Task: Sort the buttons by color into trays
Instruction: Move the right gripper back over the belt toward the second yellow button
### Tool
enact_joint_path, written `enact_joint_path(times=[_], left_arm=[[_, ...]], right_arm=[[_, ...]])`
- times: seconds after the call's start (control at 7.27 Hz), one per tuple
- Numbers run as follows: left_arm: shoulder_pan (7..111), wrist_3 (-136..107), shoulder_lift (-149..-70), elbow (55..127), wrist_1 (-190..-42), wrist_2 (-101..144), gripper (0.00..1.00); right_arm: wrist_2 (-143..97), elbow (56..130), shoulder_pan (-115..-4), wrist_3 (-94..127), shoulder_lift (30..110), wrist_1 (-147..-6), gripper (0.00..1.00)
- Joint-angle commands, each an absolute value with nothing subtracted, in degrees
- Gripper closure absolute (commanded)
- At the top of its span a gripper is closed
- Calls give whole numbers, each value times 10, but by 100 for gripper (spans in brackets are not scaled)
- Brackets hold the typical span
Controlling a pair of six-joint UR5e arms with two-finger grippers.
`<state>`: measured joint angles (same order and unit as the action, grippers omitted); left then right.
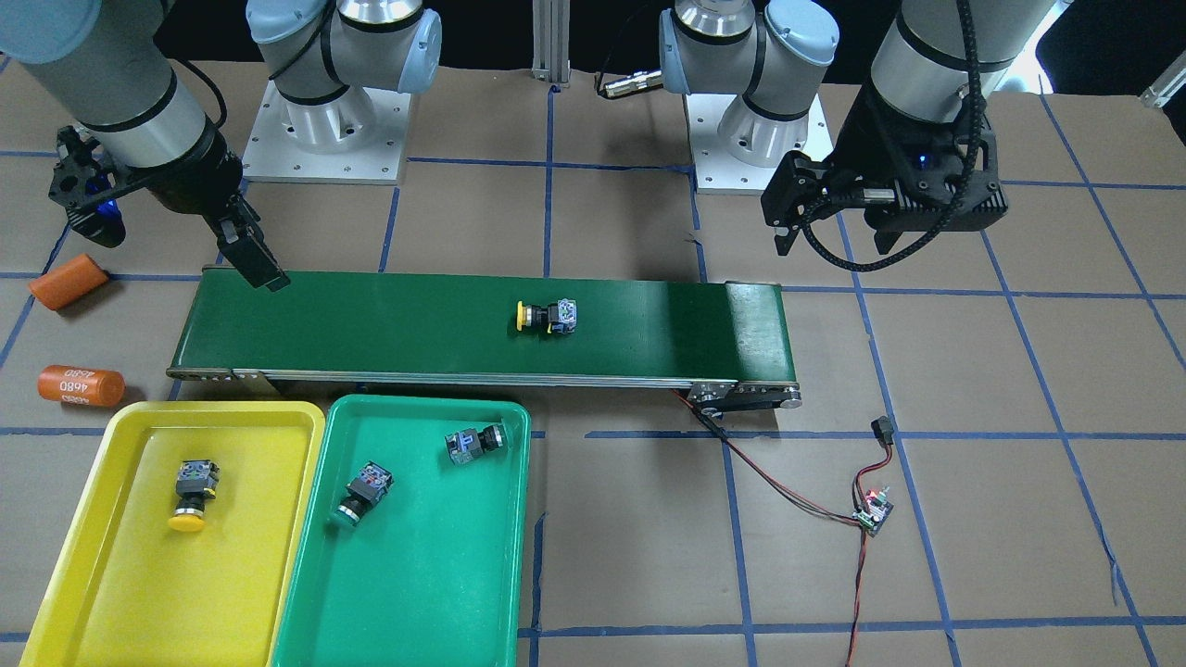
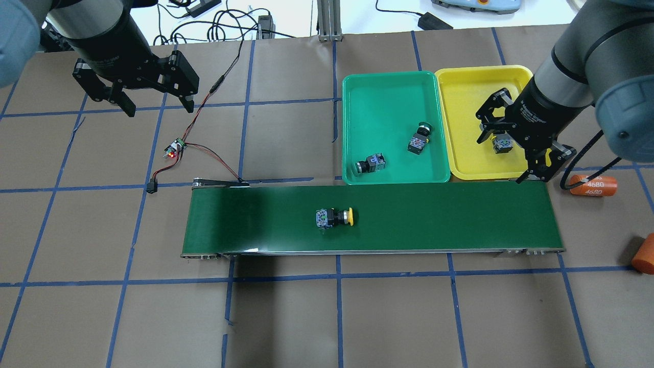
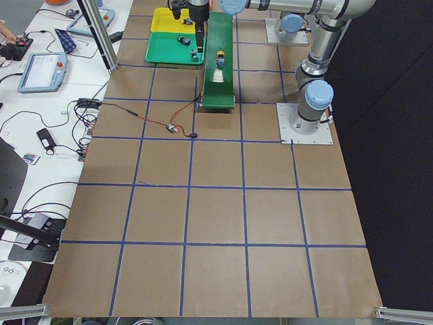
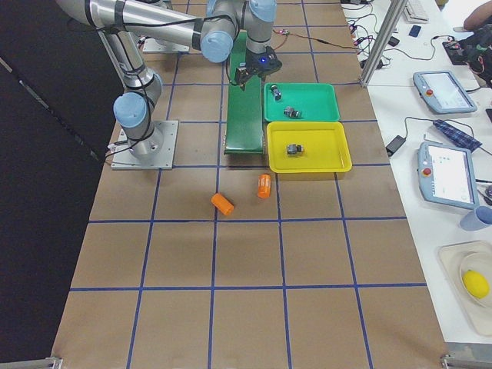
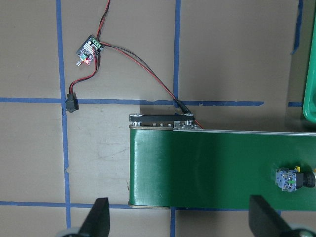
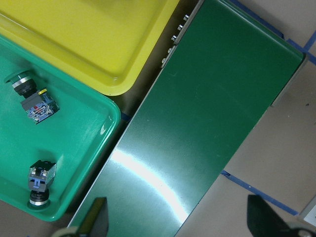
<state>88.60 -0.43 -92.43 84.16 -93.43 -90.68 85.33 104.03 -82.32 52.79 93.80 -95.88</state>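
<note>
On the dark-green conveyor belt (image 2: 434,220), about midway along it, a yellow-capped button (image 2: 334,217) is lying on its side, its cap pointing toward the belt end near the right gripper (image 2: 503,159). That gripper is holding its fingers spread wide with nothing between them. It is hovering over the belt near the trays, well apart from the button on the belt. Off to its side a second yellow button (image 2: 502,144) is resting in the yellow tray, partly hidden by the arm in the overhead view. The green tray (image 2: 378,87) appears to be touching the yellow one and is holding one green button (image 2: 420,138) near its middle and another green button (image 2: 370,163) close to its belt-side wall. The left gripper (image 2: 158,108) is likewise hanging open and empty high above the belt's other end, near a small circuit board (image 2: 175,149) with red and black wires, far from every button. Two orange cylinders (image 2: 592,185) are lying beyond the belt's right end.
</note>
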Motion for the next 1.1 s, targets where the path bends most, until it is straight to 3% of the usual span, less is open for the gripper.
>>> enact_joint_path(times=[0.0,0.96], left_arm=[[886,-4,-925,839,-934,-907,0],[885,-3,-924,838,-933,-907,0]], right_arm=[[852,1041,-860,594,932,-962,0],[851,1063,-878,651,927,-1029,1]])
